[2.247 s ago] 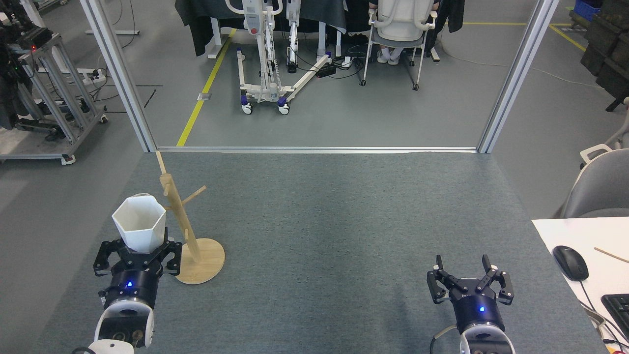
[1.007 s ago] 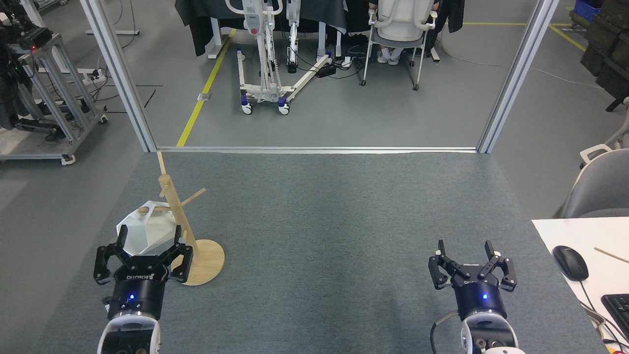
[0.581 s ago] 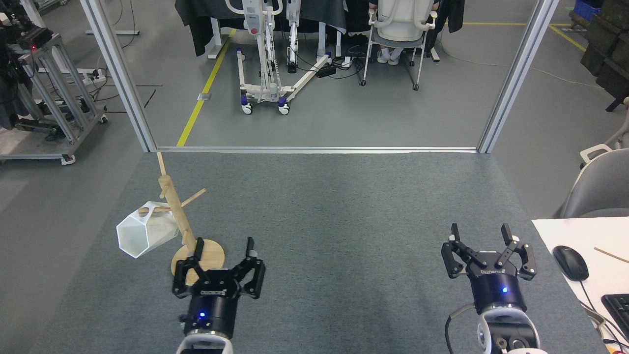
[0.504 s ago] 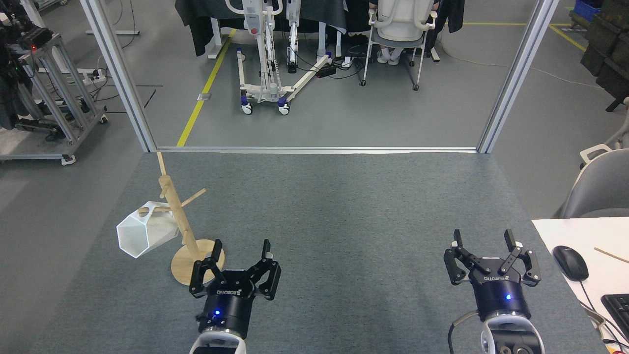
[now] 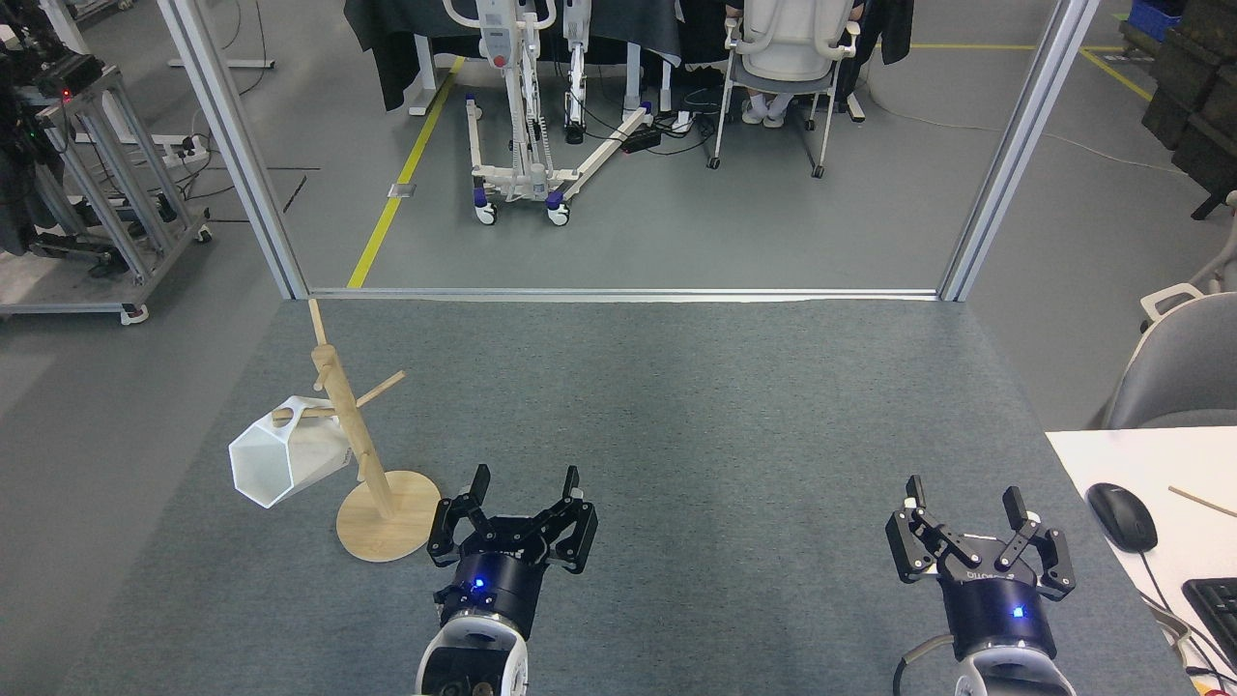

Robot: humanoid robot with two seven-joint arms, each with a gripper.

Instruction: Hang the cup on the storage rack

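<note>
The white faceted cup hangs by its handle on a left peg of the wooden storage rack, tilted with its hexagonal mouth facing down and left. The rack's round base rests on the grey mat. My left gripper stands open and empty to the right of the rack base, apart from both rack and cup. At the lower right, far from the rack, my right gripper is also open with nothing in it.
The grey mat ends at a metal frame rail at the back. A white desk with a mouse and keyboard sits at the right edge. Chairs and a wheeled stand lie beyond the frame.
My left gripper let go of the cup, which now hangs on the peg, and moved right. My right gripper shifted slightly right and up.
</note>
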